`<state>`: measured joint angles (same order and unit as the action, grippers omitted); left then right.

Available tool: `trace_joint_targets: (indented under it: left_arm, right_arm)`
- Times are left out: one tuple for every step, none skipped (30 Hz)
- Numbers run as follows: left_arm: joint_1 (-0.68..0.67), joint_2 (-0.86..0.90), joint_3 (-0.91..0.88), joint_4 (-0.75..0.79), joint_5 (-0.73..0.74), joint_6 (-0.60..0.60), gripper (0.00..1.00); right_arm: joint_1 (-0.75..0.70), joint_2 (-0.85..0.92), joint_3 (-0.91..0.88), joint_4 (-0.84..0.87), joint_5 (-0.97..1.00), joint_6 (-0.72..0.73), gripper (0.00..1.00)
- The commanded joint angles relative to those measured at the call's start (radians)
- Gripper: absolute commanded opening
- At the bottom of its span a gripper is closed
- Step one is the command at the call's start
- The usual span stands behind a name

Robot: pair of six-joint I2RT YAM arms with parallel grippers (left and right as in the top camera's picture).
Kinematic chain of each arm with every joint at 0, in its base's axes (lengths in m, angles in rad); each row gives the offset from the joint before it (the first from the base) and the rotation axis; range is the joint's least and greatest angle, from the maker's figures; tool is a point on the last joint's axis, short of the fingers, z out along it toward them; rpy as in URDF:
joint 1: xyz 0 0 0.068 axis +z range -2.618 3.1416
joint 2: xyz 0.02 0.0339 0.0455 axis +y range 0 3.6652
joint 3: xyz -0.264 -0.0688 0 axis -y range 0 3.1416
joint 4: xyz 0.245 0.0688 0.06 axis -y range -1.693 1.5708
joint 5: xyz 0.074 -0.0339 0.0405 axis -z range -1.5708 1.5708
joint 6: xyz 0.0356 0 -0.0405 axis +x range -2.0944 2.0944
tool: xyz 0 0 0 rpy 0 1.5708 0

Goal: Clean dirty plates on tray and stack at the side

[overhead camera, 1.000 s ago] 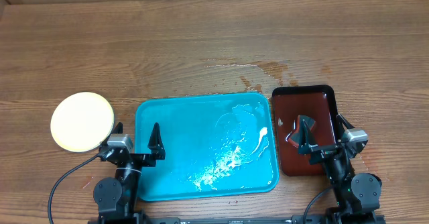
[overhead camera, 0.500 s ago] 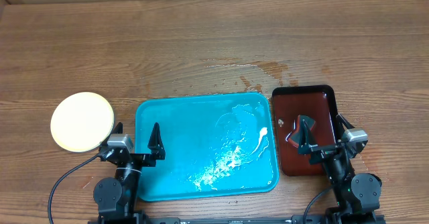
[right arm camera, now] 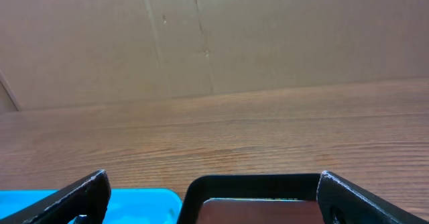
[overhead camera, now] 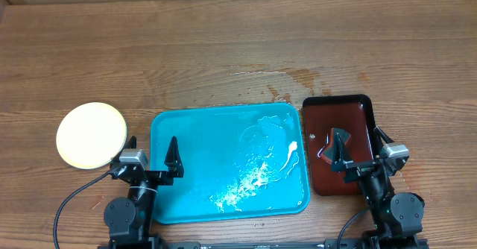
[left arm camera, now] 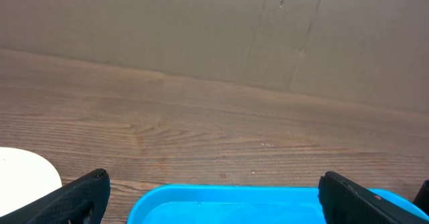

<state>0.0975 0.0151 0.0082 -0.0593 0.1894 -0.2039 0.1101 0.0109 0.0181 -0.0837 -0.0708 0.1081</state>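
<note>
You see a large turquoise rectangular plastic tray (overhead camera: 194, 152) by the wooden tabletop's (overhead camera: 223, 40) near edge, bare of plates — only pale wet streaks (overhead camera: 253, 176). A round pale yellow plastic plate (overhead camera: 91, 135), perhaps topping a stack, sits left of it. The left gripper (overhead camera: 151, 150) and right gripper (overhead camera: 360, 148) hold nothing, jaws spread — the task looks finished.

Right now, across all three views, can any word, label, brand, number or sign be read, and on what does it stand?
No text can be read in any view.
The turquoise tray, the dark red tray, the pale yellow plate, the wooden table and the cardboard wall show no print, sticker or marking.
</note>
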Motion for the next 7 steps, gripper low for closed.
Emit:
trace_joint_targets:
  left_arm:
    - [-0.006,-0.011,-0.003,-0.001,-0.006,-0.006,1.00]
    - [-0.006,-0.011,-0.003,-0.001,-0.006,-0.006,0.99]
    - [-0.006,-0.011,-0.003,-0.001,-0.006,-0.006,0.99]
    - [-0.006,-0.011,-0.003,-0.001,-0.006,-0.006,1.00]
    - [-0.006,-0.011,-0.003,-0.001,-0.006,-0.006,1.00]
    - [-0.006,-0.011,-0.003,-0.001,-0.006,-0.006,0.99]
    - [-0.006,-0.011,-0.003,-0.001,-0.006,-0.006,1.00]
  right_arm:
    - [-0.006,-0.008,-0.010,0.005,0.002,-0.004,1.00]
    - [-0.006,-0.008,-0.010,0.005,0.002,-0.004,1.00]
    - [-0.006,-0.008,-0.010,0.005,0.002,-0.004,1.00]
    - [-0.006,-0.008,-0.010,0.005,0.002,-0.004,1.00]
    - [-0.006,-0.008,-0.010,0.005,0.002,-0.004,1.00]
    - [-0.006,-0.008,-0.010,0.005,0.002,-0.004,1.00]
    - [-0.006,-0.008,-0.010,0.005,0.002,-0.004,1.00]
